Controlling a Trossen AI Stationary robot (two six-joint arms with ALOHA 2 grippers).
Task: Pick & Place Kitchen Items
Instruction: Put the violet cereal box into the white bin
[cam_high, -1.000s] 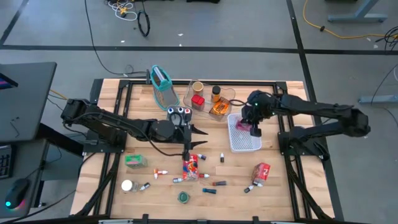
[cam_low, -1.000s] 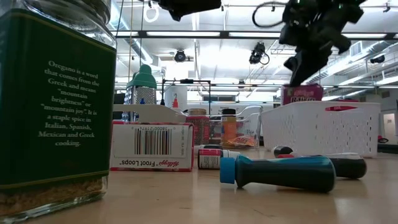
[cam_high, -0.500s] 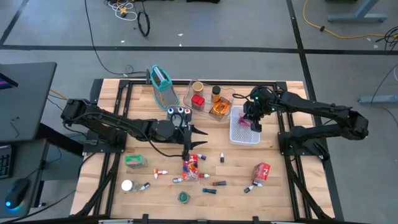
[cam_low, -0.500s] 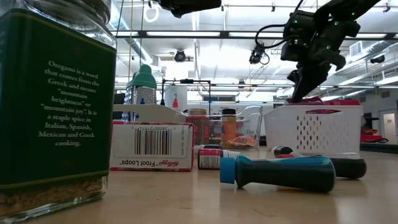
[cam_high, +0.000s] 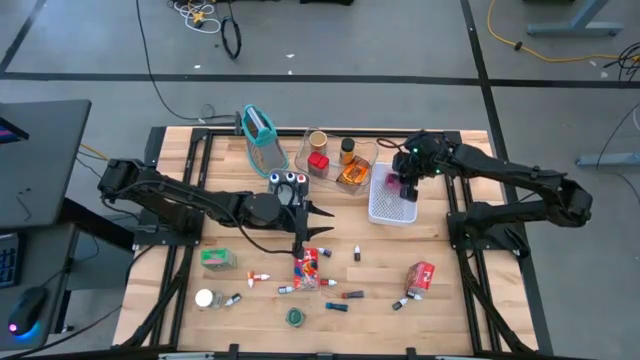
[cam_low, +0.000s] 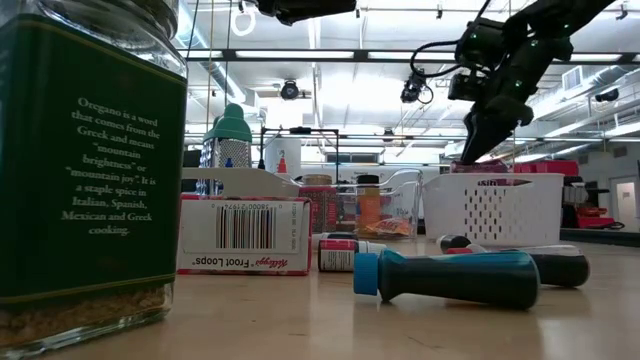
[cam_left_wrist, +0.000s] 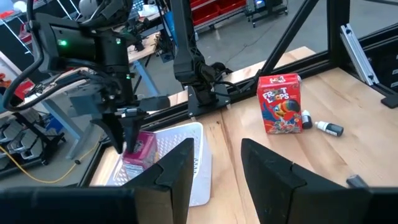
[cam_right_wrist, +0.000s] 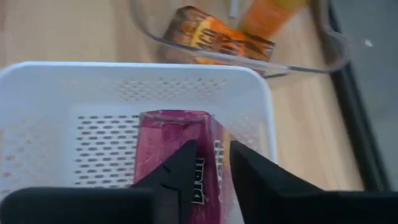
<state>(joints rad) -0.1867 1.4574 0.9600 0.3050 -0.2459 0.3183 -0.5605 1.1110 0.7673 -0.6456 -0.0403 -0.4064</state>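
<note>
Right arm: reaches in from its base, wrist bent down, right gripper pointing down | fingers parted a small gap, tips just over the pink packet | Left arm: stretched out well above the table, left gripper level, fingers apart with nothing between them

I see the left gripper, fingers apart, nothing between them; beyond it the right gripper sits over the white basket, its fingertips at a pink packet standing inside; a Froot Loops box stands upright, two small vials just beside it.
</note>
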